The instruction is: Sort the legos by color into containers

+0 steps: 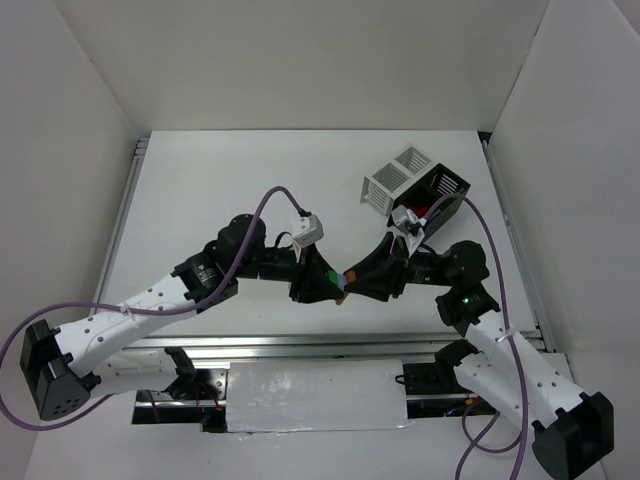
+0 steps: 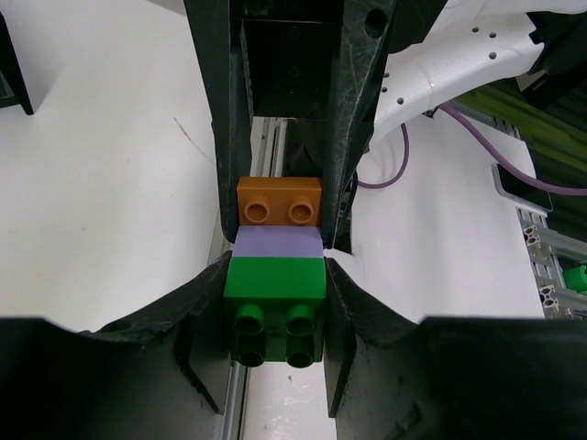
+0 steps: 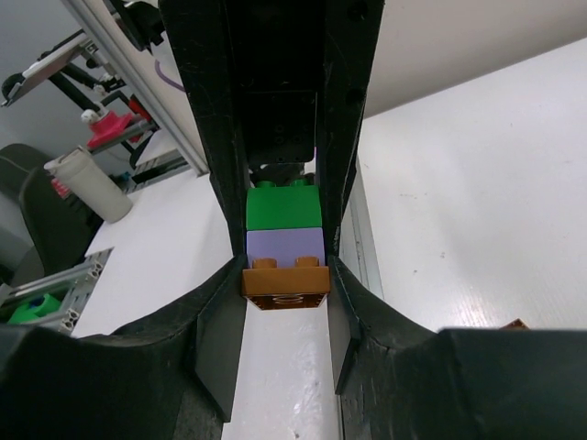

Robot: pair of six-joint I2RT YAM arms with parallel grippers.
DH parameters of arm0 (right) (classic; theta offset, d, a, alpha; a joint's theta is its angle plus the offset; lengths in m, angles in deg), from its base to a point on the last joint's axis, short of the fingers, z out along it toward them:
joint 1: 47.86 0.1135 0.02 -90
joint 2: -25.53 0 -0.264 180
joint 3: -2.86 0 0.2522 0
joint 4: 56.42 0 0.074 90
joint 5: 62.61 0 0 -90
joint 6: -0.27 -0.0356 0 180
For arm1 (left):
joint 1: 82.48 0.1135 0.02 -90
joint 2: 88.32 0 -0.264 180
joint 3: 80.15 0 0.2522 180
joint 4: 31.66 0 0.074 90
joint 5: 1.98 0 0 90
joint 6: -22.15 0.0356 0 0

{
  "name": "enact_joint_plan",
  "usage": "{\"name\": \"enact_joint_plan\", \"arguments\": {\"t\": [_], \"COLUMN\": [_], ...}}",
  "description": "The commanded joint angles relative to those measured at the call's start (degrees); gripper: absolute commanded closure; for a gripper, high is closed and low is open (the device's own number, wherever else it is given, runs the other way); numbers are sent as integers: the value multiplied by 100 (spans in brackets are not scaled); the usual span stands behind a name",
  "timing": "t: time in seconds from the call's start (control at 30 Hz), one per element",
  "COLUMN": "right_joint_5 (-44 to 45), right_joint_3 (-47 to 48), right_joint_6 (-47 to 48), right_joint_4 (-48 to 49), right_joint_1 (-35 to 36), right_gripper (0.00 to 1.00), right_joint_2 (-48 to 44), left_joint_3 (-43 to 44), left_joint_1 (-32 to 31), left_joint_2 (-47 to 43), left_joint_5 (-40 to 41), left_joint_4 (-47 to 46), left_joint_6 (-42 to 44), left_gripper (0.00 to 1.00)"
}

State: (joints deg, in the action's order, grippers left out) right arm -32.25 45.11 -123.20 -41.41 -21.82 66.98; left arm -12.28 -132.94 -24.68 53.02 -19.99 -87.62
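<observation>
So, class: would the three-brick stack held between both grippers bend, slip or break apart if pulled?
Probably stiff: the stack spans straight between the left gripper and right gripper. Possibly slippery, since its plastic faces look smooth. Pulling would likely separate it at a colour seam.

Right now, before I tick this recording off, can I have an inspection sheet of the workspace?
Surface: white table, no spills seen.
Job's things: green brick, purple brick and orange brick joined in one stack at mid-table; white box and black box at far right, with something red in the black one.
Clutter: loose orange brick on the table below the end effectors.
End effectors: left end effector shut on green brick; right end effector shut on orange brick.
Cables: left cable and right cable, both purple, looping over the arms, no snag seen.
Surroundings: white walls; metal rail at near edge.
</observation>
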Motion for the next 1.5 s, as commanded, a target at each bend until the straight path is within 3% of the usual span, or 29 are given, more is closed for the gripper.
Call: {"name": "enact_joint_plan", "arguments": {"t": [0.0,0.03,0.07,0.17,0.27,0.3,0.37,0.47,0.97,1.03,1.13,1.17,1.2,1.27,1.3,1.4,1.47], "right_joint_5": [-118,-127,-136,-92,-22,4,57,40,-110,170,2187,2846,4314,5763,7093,8429,8608], "right_joint_3": [8,-19,-36,-89,-98,-98,-116,-133,-221,-151,200,488,673,1269,1517,2326,2792], "right_joint_6": [-10,-27,-36,-19,60,86,122,139,359,464,807,755,642,290,150,52,86], "right_joint_4": [146,224,251,269,216,181,172,190,-91,-528,-1776,-2066,-2669,-3296,-3865,-4353,-4363], "right_joint_1": [-3,-3,-3,-3,-11,-20,-29,-73,-609,-662,-680,-697,-680,-697,-714,-915,-1118], "right_gripper": [73,60,54,50,62,78,92,98,100,100,100,100,100,100,100,100,100], "right_joint_2": [12,3,-14,-93,-164,-190,-208,-190,-252,-278,-331,-296,-130,134,501,1346,1933], "left_joint_3": [285,276,276,285,241,215,171,135,3,21,179,362,459,766,872,1250,1295], "left_joint_1": [-17,-17,-17,-17,-17,-17,-17,-17,62,88,106,115,115,124,133,159,168], "left_joint_2": [0,8,17,35,0,-35,-71,-141,-580,-607,-616,-598,-563,-519,-493,-510,-624], "left_joint_5": [-50,-76,-112,-182,-191,-200,-191,-174,468,747,1493,2158,2495,3433,3735,4746,5194], "left_joint_4": [-362,-363,-371,-354,-371,-380,-398,-415,-222,-100,547,795,1059,1856,2131,3159,3695], "left_joint_6": [43,35,35,61,61,70,52,78,166,149,27,-9,-44,-185,-307,-501,-502], "left_gripper": [100,100,100,100,100,100,100,100,100,100,100,100,100,100,100,100,100]}}
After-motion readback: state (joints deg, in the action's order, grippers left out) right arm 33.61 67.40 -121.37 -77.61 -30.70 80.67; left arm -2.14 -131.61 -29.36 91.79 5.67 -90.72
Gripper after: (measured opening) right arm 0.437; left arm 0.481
